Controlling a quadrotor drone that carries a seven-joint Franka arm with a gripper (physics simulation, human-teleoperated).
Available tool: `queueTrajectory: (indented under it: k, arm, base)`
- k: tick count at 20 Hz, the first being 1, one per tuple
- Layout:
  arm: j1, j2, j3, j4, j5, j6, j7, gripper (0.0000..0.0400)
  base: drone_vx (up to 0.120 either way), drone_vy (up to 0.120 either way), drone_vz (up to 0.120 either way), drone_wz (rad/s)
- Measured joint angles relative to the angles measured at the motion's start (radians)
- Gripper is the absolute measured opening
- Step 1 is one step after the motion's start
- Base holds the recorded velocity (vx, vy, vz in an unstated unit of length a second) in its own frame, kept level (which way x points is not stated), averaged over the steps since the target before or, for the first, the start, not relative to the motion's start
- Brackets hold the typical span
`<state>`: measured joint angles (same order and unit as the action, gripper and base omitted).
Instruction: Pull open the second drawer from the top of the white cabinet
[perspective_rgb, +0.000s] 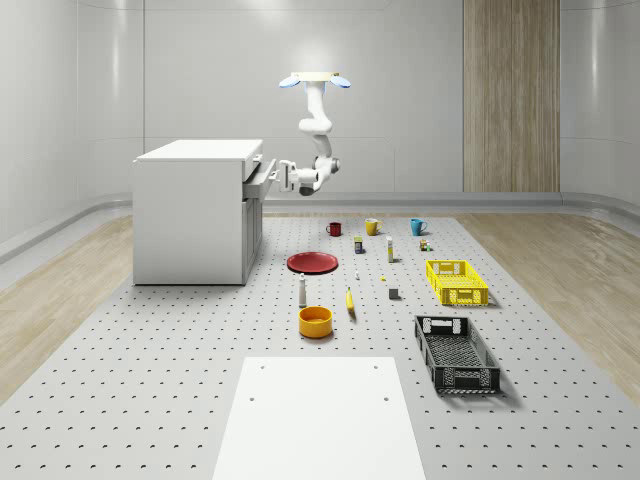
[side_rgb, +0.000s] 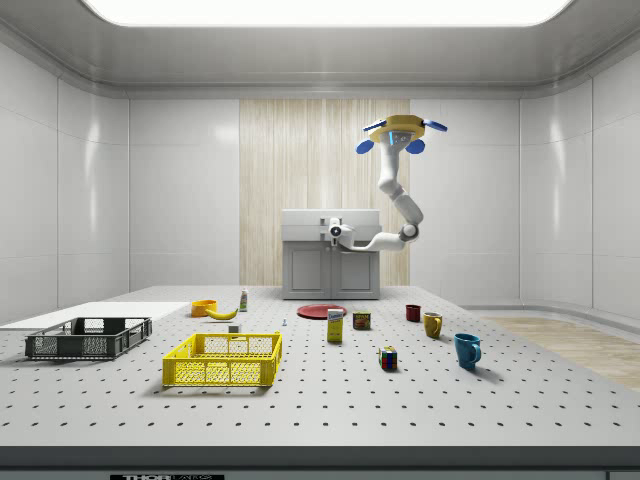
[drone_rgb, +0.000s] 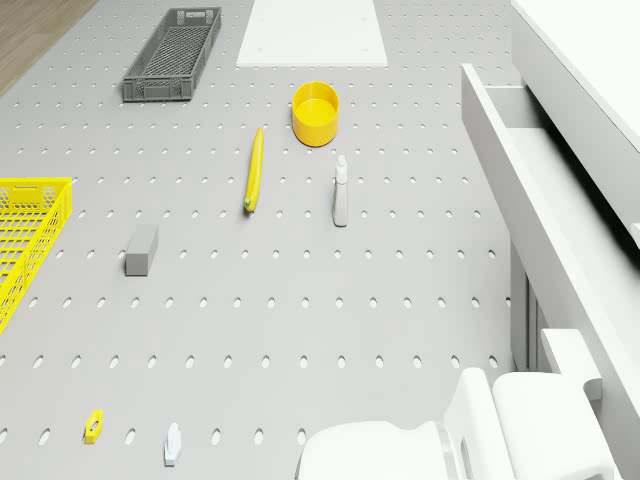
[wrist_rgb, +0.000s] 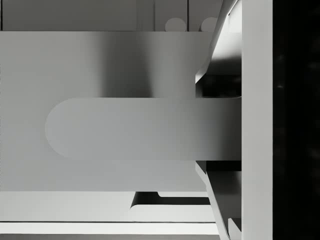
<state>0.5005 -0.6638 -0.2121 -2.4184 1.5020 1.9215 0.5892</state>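
red plate (perspective_rgb: 312, 262) on the floor in the middle | white bottle (perspective_rgb: 303, 291) just in front of the plate | orange bowl (perspective_rgb: 315, 321) nearer the camera than the bottle | banana (perspective_rgb: 350, 301) beside the bowl | three mugs behind the plate: red mug (perspective_rgb: 334, 229), yellow mug (perspective_rgb: 372, 227), blue mug (perspective_rgb: 417, 226) | yellow crate (perspective_rgb: 456, 281) and black crate (perspective_rgb: 456, 352) well off to the plate's right

The white cabinet (perspective_rgb: 195, 215) stands on the perforated floor, boxy, flat-topped and upright. On its front face, the second drawer from the top (perspective_rgb: 262, 180) juts partway out, an open shallow tray with pale walls and a rounded bar handle (wrist_rgb: 140, 128).
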Motion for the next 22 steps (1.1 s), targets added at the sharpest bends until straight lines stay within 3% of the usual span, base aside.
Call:
queueTrajectory:
  k: [2, 3, 4, 9, 10, 12, 15, 16, 17, 18, 22]
  arm:
    - [-0.005, -0.008, -0.013, -0.003, -0.015, -0.013, 0.009, 0.0132]
    - [-0.006, -0.003, -0.023, -0.013, -0.016, -0.02, -0.034, 0.0154]
    - [-0.007, -0.017, -0.027, -0.004, -0.033, -0.022, 0.026, 0.0143]
    - [-0.014, -0.034, -0.066, -0.011, -0.07, -0.052, 0.003, 0.0138]
    - [-0.014, -0.044, -0.072, -0.005, -0.09, -0.055, 0.05, 0.018]
    - [-0.015, -0.046, -0.092, -0.012, -0.098, -0.068, 0.007, 0.0155]
    - [-0.017, -0.053, -0.114, -0.014, -0.114, -0.085, 0.03, 0.0143]
    - [-0.017, -0.047, -0.126, -0.023, -0.113, -0.092, -0.018, 0.0141]
    - [-0.019, -0.041, -0.138, -0.03, -0.124, -0.101, -0.057, 0.0208]
    - [-0.018, -0.051, -0.146, -0.023, -0.142, -0.103, 0.005, 0.0197]
    - [-0.02, -0.066, -0.177, -0.018, -0.163, -0.126, 0.022, 0.0136]
  base:
    - [0.0, 0.0, 0.0, 0.0]
    - [0.0, 0.0, 0.0, 0.0]
    - [0.0, 0.0, 0.0, 0.0]
    - [0.0, 0.0, 0.0, 0.0]
    - [0.0, 0.0, 0.0, 0.0]
    - [0.0, 0.0, 0.0, 0.0]
    - [0.0, 0.0, 0.0, 0.0]
    - [0.0, 0.0, 0.0, 0.0]
    - [0.0, 0.0, 0.0, 0.0]
    - [0.0, 0.0, 0.0, 0.0]
    - [0.0, 0.0, 0.0, 0.0]
